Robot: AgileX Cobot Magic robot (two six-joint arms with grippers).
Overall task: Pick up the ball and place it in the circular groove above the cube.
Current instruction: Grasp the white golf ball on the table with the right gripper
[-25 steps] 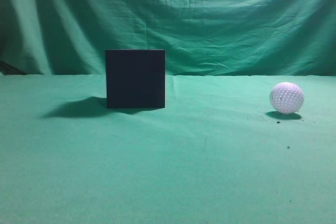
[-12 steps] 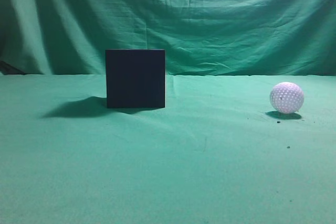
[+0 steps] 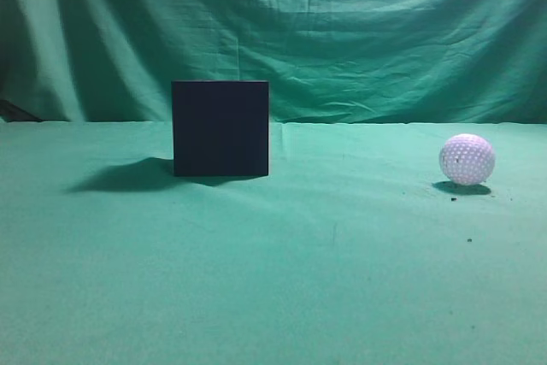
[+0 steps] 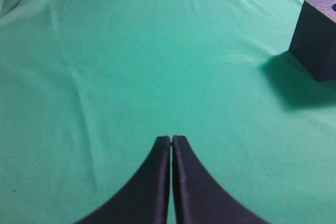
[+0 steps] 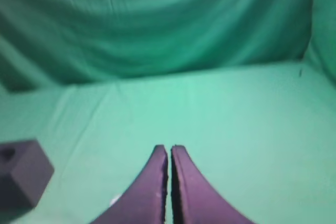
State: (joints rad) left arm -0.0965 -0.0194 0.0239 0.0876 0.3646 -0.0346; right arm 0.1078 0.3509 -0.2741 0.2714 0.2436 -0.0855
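The black cube [image 3: 220, 129] stands on the green cloth left of centre in the exterior view. The white dimpled ball [image 3: 467, 159] rests on the cloth far to its right. Neither gripper shows in the exterior view. My left gripper [image 4: 171, 139] is shut and empty above bare cloth, and the cube [image 4: 317, 45] lies far to its upper right. My right gripper [image 5: 169, 148] is shut and empty, with the cube [image 5: 23, 177] and its round groove [image 5: 7, 154] at the lower left. A small white sliver [image 5: 114, 200] shows beside the right gripper's left finger, too small to identify.
A green cloth [image 3: 325, 262] covers the table and hangs as a backdrop [image 3: 342, 32] behind it. A few dark specks [image 3: 468, 240] lie on the cloth near the ball. The cube's shadow [image 3: 128, 175] falls to its left.
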